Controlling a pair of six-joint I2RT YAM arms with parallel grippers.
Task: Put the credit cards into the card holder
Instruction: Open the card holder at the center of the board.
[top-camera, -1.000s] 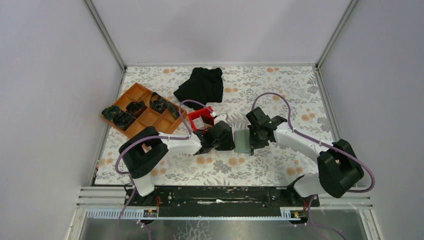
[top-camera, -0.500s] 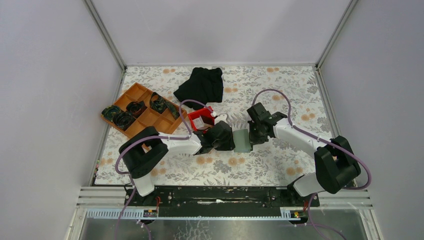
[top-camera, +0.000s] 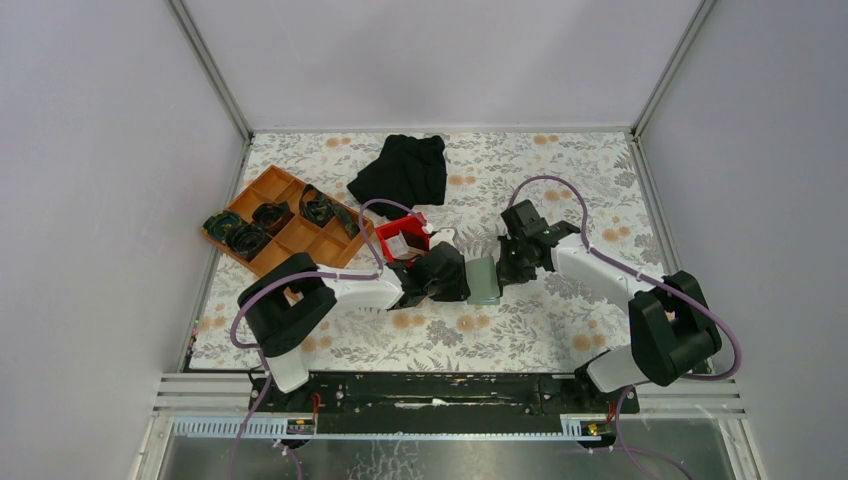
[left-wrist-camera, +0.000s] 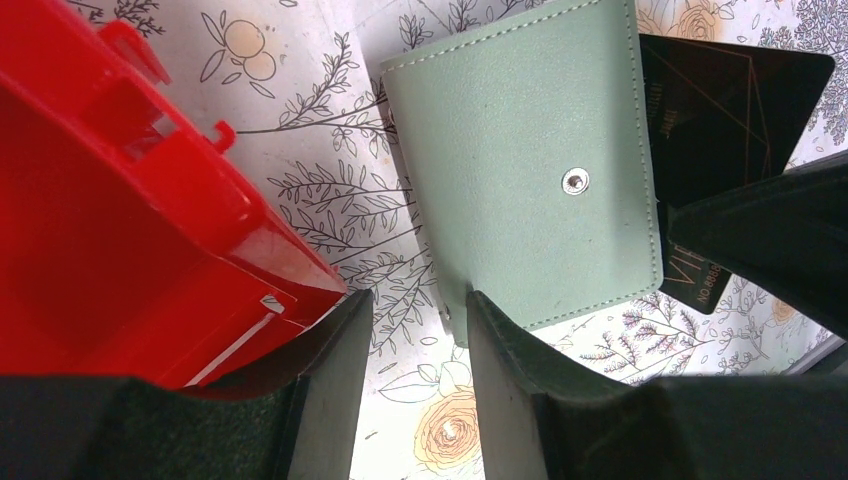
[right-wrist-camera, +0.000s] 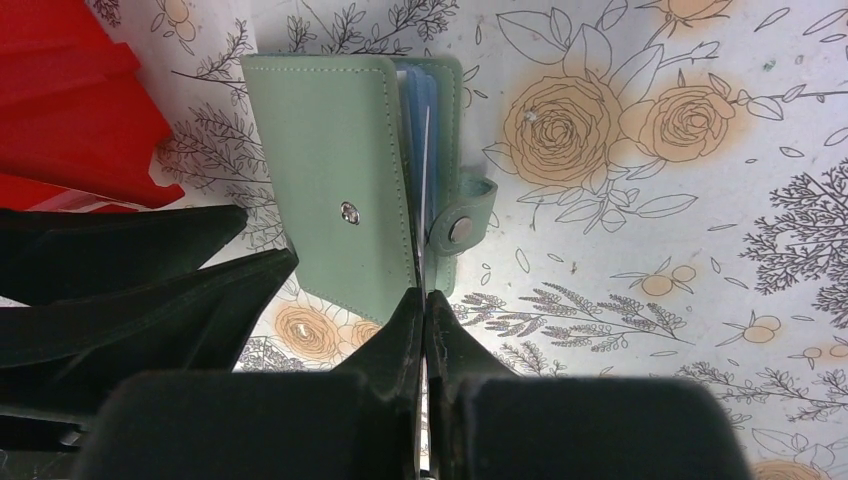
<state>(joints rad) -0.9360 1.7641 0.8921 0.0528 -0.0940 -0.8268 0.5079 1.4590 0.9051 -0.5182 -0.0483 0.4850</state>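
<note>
The right jaws pinch a credit card (left-wrist-camera: 730, 110) edge-on inside the card holder (right-wrist-camera: 325, 170); left jaws half open at its corner.

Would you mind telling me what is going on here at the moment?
The right tool is shut on a dark card, held edge-first and partway between the leaves of the green wallet. The wallet lies partly open on the flowered tablecloth. The left tool sits at the wallet's opposite edge with its jaws apart, apparently steadying it. A red bin stands close beside them. The card is not yet fully in.
</note>
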